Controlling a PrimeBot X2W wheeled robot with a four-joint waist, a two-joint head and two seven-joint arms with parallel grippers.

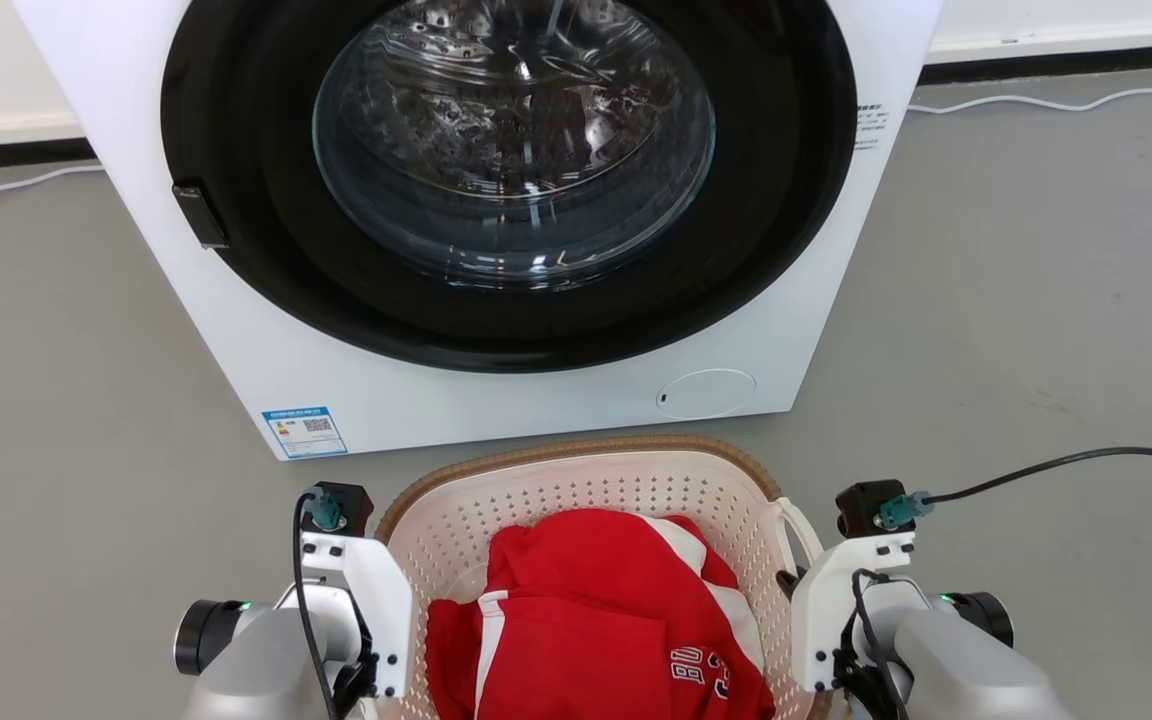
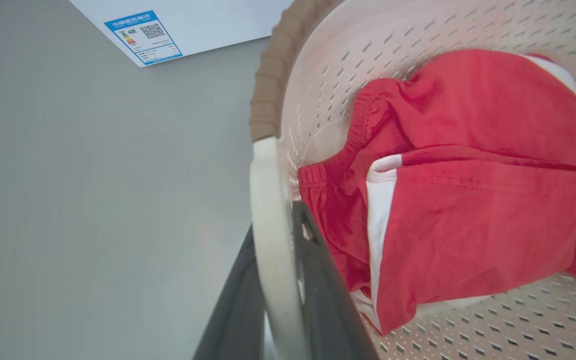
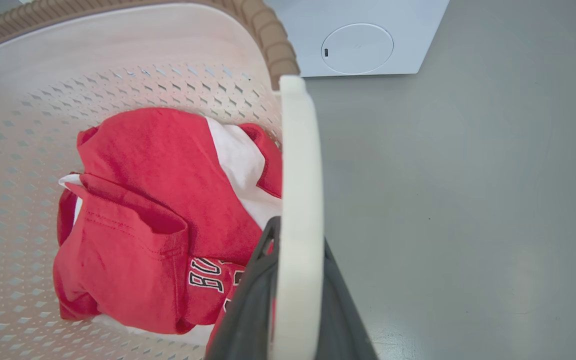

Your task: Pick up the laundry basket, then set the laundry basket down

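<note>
Laundry basket [image 1: 576,447]: at 6 o'clock in the head view, just before the washing machine [image 1: 266,330]. Its near part is cut off by the bottom edge.
Basket bottom: hidden. I cannot tell if it rests on the floor [image 1: 1036,300] or is lifted.
Red garment [image 1: 586,600]: lies inside the basket, red with white stripes. Its printed letters are folded and only partly readable.
Machine top: cut off by the upper edge at 12 o'clock. Reflections on the round door [image 1: 513,130] make the drum behind the glass hard to make out.
Sticker [image 1: 304,432]: at 8 o'clock from the door, on the machine's lower corner. The text is too small to read.
Head view, hands: the left is hidden under its white wrist bracket; a dark fingertip of the right shows beside its bracket, at the handle.
Left arm [image 1: 266,650]: at 7 o'clock, forearm pointing up the view, wrist just beside the basket's left side.
Left hand [image 2: 275,225]: narrow, its dark fingers [image 2: 318,280] closed on the left handle [image 2: 268,190], one outside the basket and one inside.
Right arm [image 1: 946,660]: at 5 o'clock, wrist just beside the basket's right side. A black cable [image 1: 1066,462] leaves it toward 3 o'clock.
Right hand [image 3: 298,235]: narrow, closed on the right handle [image 3: 298,150], which stands upright between the two fingers. The inner finger lies in front of the garment; I cannot tell if they touch.
</note>
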